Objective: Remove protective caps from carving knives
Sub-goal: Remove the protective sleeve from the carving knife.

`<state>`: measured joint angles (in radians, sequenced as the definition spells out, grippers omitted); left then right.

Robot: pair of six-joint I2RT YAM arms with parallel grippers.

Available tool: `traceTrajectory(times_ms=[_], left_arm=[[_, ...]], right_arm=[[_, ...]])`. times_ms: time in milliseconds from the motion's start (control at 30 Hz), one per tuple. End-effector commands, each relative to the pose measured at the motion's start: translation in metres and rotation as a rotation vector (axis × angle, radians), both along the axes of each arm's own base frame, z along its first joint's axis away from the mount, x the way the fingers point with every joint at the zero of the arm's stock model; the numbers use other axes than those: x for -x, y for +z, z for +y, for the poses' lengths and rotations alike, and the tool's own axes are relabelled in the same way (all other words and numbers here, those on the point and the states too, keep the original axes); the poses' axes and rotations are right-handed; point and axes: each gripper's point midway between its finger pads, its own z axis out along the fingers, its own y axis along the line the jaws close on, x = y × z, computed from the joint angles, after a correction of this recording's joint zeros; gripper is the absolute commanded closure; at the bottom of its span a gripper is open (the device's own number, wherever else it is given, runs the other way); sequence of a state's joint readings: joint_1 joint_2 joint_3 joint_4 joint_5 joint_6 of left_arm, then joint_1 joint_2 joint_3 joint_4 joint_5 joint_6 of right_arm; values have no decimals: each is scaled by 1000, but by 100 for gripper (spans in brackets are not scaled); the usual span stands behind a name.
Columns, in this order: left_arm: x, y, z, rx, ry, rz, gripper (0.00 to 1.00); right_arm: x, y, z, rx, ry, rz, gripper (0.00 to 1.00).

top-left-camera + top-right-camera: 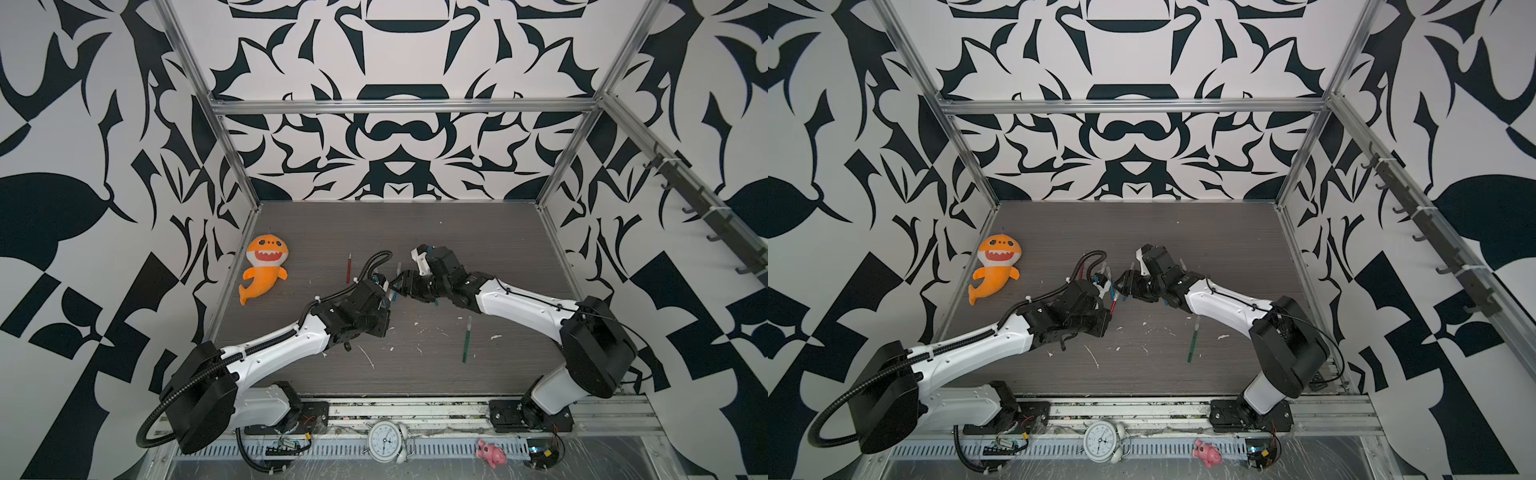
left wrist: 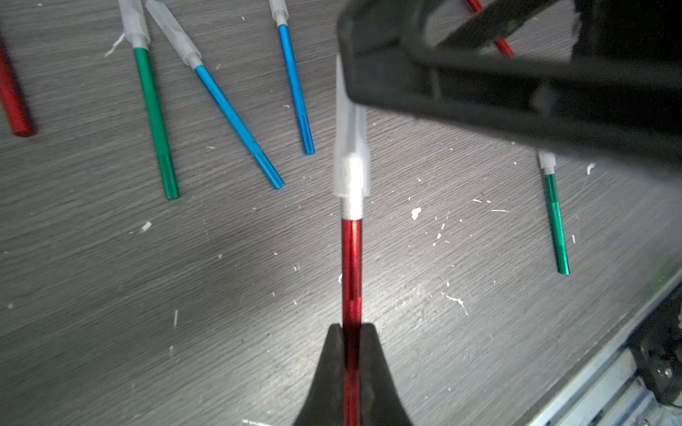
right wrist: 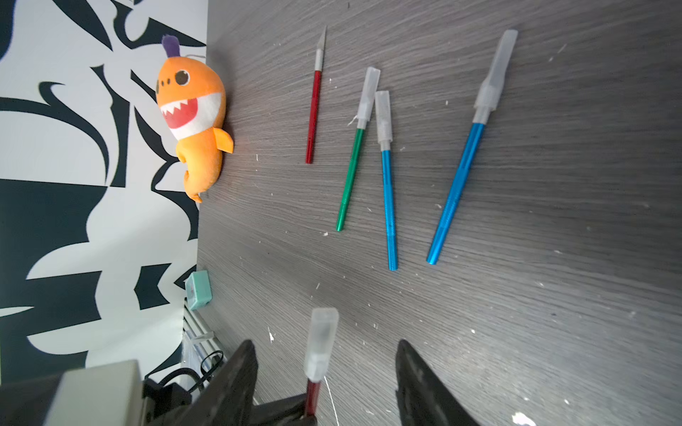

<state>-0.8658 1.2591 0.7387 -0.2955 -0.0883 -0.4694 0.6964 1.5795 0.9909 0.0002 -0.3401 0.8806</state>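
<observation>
My left gripper point(image 2: 351, 326) is shut on the handle of a red carving knife point(image 2: 351, 265) and holds it above the table. A translucent protective cap point(image 2: 350, 155) sits on its tip. My right gripper point(image 3: 324, 343) is open, one jaw on each side of that cap point(image 3: 321, 337), touching neither side. In a top view the two grippers meet at mid-table, left point(image 1: 1109, 309) and right point(image 1: 1121, 286). On the table lie an uncapped red knife point(image 3: 313, 110), a capped green knife point(image 3: 352, 166) and two capped blue knives point(image 3: 387, 191) point(image 3: 459, 184). Another green knife point(image 1: 467, 338) lies nearer the front right.
An orange shark plush point(image 1: 264, 268) lies at the table's left edge. A small teal box point(image 3: 198, 289) sits by the left wall. White flecks dot the table. An alarm clock point(image 1: 386, 445) and a pink toy point(image 1: 491, 453) rest on the front rail.
</observation>
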Motion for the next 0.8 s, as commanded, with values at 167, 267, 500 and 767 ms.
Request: traceTrajectory(times_ms=[167, 267, 500, 767], left_arm=[[0, 4, -8, 14, -22, -14, 100], [0, 5, -10, 18, -25, -18, 100], [-1, -3, -12, 0, -28, -3, 100], [-3, -7, -13, -17, -25, -4, 100]], right_arm=[[-14, 13, 12, -44, -12, -52, 50], [-15, 13, 14, -49, -7, -50, 54], [-14, 7, 20, -53, 5, -36, 65], [-12, 1, 20, -39, 0, -23, 79]])
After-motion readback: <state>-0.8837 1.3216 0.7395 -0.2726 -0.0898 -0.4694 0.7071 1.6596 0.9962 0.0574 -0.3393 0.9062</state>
